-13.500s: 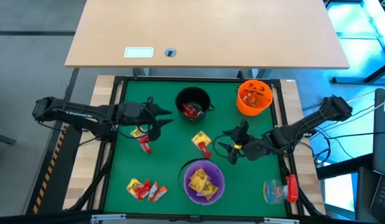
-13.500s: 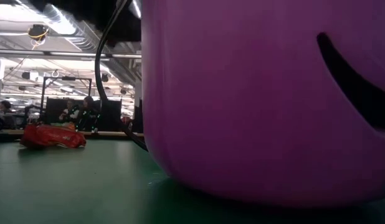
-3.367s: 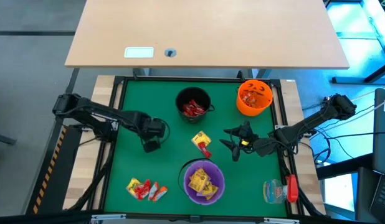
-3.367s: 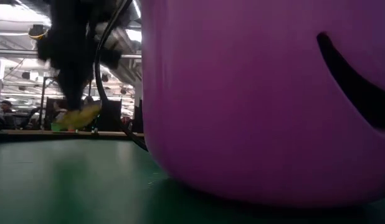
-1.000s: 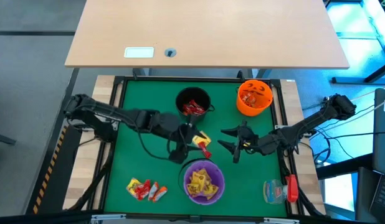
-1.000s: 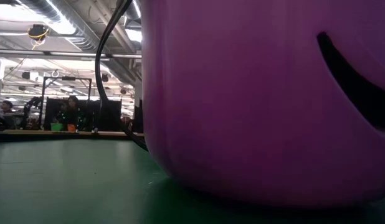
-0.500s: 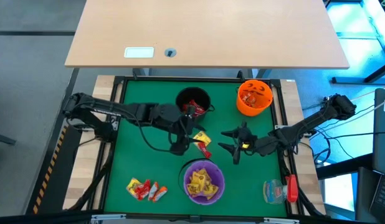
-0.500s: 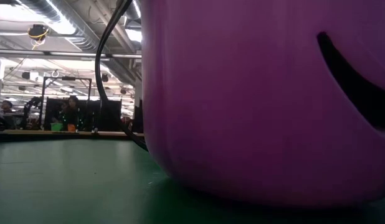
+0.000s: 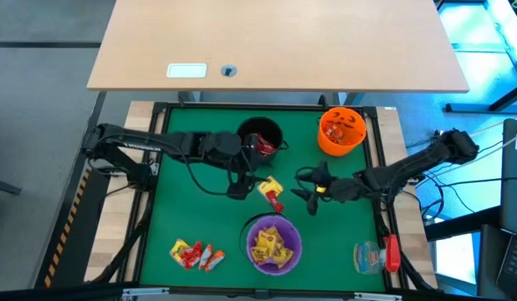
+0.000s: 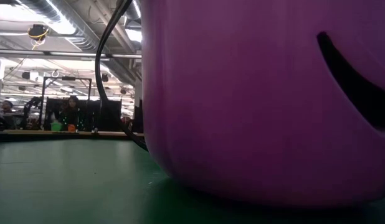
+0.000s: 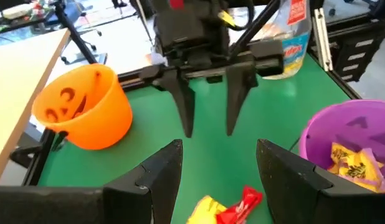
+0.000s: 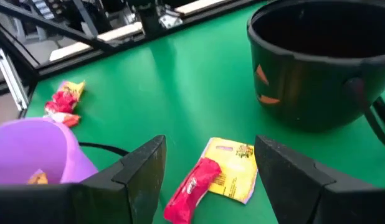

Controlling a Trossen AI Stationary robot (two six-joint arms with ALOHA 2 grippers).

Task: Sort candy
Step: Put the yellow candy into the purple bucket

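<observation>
1. Left gripper (image 9: 257, 171) is hanging w/ fingers spread, holding nothing, just beside the black bucket (image 9: 259, 139) and above a yellow and red candy pair (image 9: 271, 193) mid-mat.
2. Right gripper (image 9: 302, 188) is facing that pair from the other side, fingers (image 11: 184, 107) apart & empty.
3. Purple bucket (image 9: 274, 243) is holding yellow candy (image 9: 272, 245); orange bucket (image 9: 341, 130) is holding orange pcs.
4. More loose candy (image 9: 194, 253) is lying near the mat's front-left corner.
5. Clear plastic item (image 9: 377, 255) is sitting front-right.
</observation>
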